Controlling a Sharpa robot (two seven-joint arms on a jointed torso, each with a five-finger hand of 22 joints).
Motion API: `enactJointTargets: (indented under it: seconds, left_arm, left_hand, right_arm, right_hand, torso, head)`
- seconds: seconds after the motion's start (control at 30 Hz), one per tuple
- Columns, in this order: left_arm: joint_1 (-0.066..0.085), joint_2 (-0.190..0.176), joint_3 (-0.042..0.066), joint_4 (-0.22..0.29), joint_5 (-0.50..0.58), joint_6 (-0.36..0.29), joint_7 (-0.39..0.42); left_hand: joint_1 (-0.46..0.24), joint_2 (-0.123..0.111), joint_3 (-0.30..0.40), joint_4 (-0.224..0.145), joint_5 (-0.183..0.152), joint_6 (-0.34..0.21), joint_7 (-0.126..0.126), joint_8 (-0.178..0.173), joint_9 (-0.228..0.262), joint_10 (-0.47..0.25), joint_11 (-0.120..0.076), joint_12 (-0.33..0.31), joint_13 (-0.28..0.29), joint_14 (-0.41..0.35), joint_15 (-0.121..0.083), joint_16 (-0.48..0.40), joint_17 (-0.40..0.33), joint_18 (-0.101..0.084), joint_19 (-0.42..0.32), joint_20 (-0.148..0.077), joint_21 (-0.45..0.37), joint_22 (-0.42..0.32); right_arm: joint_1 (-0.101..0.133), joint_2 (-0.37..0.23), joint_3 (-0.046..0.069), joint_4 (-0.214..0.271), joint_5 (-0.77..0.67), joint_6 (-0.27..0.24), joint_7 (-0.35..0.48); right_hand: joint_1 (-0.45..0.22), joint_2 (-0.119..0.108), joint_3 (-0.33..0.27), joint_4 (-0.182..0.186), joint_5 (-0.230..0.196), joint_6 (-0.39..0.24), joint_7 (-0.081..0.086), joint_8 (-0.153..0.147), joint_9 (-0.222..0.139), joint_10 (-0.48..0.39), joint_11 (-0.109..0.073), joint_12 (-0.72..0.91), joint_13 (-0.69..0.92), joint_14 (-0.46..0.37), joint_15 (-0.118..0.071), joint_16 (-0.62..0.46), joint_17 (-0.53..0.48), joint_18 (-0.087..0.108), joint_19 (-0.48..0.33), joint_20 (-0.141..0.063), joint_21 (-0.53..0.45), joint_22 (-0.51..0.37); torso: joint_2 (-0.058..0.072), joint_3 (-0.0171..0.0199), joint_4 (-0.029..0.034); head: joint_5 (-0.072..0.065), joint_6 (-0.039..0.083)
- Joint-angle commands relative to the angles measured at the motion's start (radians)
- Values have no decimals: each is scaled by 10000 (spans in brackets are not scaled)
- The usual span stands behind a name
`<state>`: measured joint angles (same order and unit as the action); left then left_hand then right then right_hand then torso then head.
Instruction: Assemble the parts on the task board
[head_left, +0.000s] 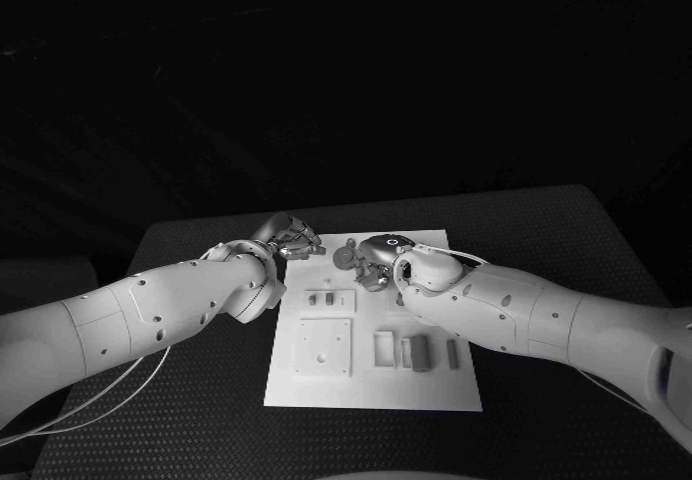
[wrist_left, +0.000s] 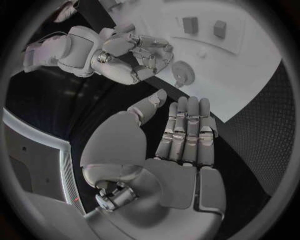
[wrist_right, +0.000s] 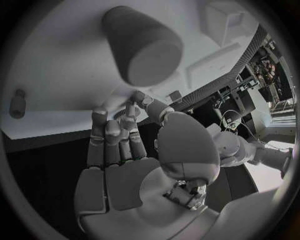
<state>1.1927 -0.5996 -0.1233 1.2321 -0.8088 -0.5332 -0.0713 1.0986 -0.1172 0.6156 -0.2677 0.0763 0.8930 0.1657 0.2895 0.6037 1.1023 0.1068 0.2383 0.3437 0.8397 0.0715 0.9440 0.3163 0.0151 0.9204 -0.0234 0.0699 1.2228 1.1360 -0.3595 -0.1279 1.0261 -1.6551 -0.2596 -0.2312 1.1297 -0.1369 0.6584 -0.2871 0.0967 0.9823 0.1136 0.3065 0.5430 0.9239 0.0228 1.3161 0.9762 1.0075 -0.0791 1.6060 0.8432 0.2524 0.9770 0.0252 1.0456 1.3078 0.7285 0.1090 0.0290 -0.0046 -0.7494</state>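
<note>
**Two hands crowded at the far end of the board**

The worktop (head_left: 548, 230) carried the white board (head_left: 375, 390) at its middle, and the likeliest trouble lay at the board's far end, where both hands had met.

The right hand (head_left: 378, 255) hung over the far middle of the board with its fingers (wrist_left: 150, 57) curled inward. I could not tell whether they were clamped on something or closed on nothing. The left hand (head_left: 289, 238) sat by the far left corner, near the right one. Its fingers (wrist_left: 187, 135) were straight, side by side and holding nothing. With the hands that near, a sideways move by either could probably knock the two together.

A square plate (head_left: 325, 347) lay on the near left of the board. Right of it were a frame (head_left: 387, 347) and two blocks (head_left: 420, 352), all loose-looking and well apart from the hands.

The round disc (head_left: 346, 258) lay on the far part of the board, just beside the right hand and between the two hands. If the curled fingers swept low, they would likely shove it flat across the board rather than lift it. A thin disc lying flat also offers little edge to pinch, so a slip looked likely.

Small pieces (head_left: 329, 297) lay just nearer than the disc. A dragged disc or wrist could scatter them.
</note>
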Motion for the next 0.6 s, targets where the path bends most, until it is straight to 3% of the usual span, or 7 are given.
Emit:
enactJointTargets:
  seconds: [0.03, 0.27, 0.6]
  left_arm:
    - [15, 9, 4, 26, 34, 22, 126]
    - [15, 10, 3, 26, 12, 16, 134]
    - [15, 7, 2, 30, -24, 10, 138]
  left_hand:
    - [0, 84, -5, 38, -20, -81, 1, 0, -11, 3, 37, -43, -10, -33, 65, -48, 13, -20, -34, 12, -26, -15]
    - [10, 83, -4, 32, -20, -84, 1, 5, -14, 3, 37, -44, -12, -34, 65, -49, 17, -19, -36, 12, -24, -17]
    - [10, 78, -7, 30, -22, -89, 3, 8, -17, 2, 38, -47, -14, -36, 67, -52, 20, -19, -38, 15, -24, -18]
  right_arm:
    - [-80, -48, -59, -113, -368, 423, -94]
    - [-81, -25, -107, -104, -584, 457, -15]
    - [-82, 4, -338, -93, -989, 391, 13]
  right_hand:
    - [55, -29, -38, -37, -27, 161, 44, 46, 25, 24, -101, 41, 8, -16, -12, 25, 4, 94, -83, 17, -29, 161]
    - [-27, -110, -97, -9, -30, 195, 26, 66, 34, 38, -119, 41, 2, -9, -32, 28, 2, 94, -75, 29, -20, 162]
    - [-206, -266, -150, 46, -19, 206, 6, 65, 32, 74, -146, 24, -24, 9, -81, 20, -11, 94, -47, 44, -22, 144]
  torso:
    - [4, 0, -3]
    - [1, -4, -5]
    - [3, -5, 3]
  head:
    - [-9, 4]
    - [-23, 8]
    - [-30, 8]
